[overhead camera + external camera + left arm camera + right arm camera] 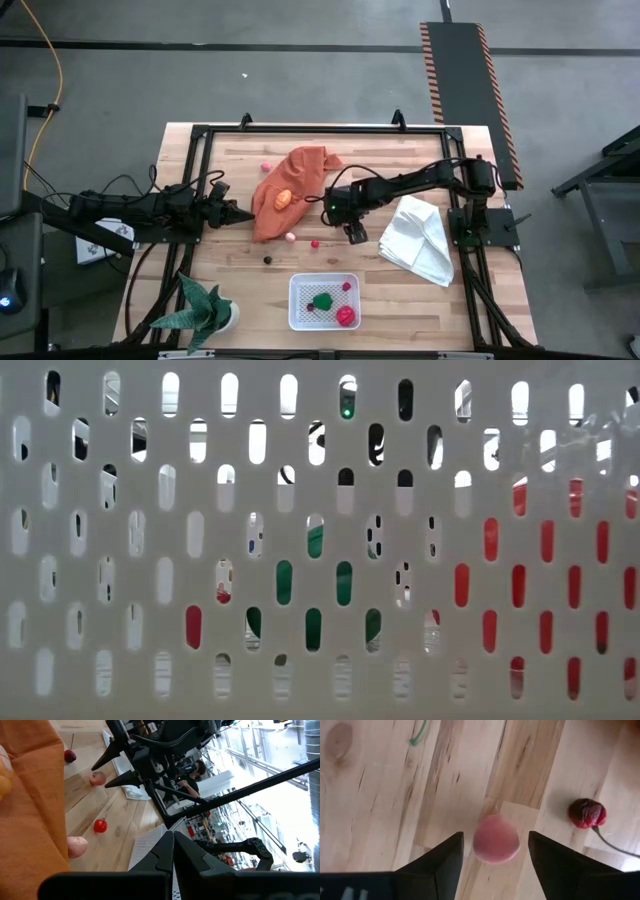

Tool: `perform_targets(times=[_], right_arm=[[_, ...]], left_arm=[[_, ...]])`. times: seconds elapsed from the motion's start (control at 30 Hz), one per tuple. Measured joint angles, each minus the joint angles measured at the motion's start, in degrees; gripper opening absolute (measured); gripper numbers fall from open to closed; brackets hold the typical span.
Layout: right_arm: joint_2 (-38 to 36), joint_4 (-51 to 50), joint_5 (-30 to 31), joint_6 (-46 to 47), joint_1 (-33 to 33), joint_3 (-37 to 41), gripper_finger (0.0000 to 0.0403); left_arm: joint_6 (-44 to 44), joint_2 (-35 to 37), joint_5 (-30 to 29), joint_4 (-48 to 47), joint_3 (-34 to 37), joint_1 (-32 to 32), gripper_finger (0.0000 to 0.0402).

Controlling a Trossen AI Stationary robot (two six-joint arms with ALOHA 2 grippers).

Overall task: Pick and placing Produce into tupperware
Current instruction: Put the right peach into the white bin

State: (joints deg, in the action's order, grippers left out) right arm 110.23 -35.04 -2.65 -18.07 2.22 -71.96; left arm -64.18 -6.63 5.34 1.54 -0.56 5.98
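The whole table (300, 240) is seen straight down from high above. The low view is blocked at very close range by the tupperware (130, 560) wall. A pink piece (496, 839) is viewed closely from above by the right wrist; it is shared with the left wrist's sideways view.

A cloth (290, 190) is spread at mid-table, a fruit (283, 198) lying on it. A folded cloth (420, 238) lies to its right. The tupperware (323, 301), holding produce (346, 316), is set at the near edge, a plant (205, 312) to its left.
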Motion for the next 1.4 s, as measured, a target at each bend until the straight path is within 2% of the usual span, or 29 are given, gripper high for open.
perform_targets(times=[0.4, 0.73, 1.03, 1.4], right_arm=[[0.1, -0.3, -0.2, 1.1, 0.0, 0.0, 0.0183], [0.1, -0.3, -0.2, 1.5, 0.0, 0.0, 0.0144], [0.1, -0.3, 0.8, 2.4, 0.0, 0.0, 0.014], [0.1, -8.5, 1.0, 3.0, 0.1, -8.5, 0.0139]], left_arm=[[0.0, 0.0, 0.0, 0.0, 0.0, 0.0, 0.0001], [0.0, 0.0, 0.0, 0.0, 0.0, 0.0, 0.0001], [0.0, 0.0, 0.0, 0.0, 0.0, 0.0, 0.0001], [0.0, 0.0, 0.0, 0.0, 0.0, 0.0, 0.0001]])
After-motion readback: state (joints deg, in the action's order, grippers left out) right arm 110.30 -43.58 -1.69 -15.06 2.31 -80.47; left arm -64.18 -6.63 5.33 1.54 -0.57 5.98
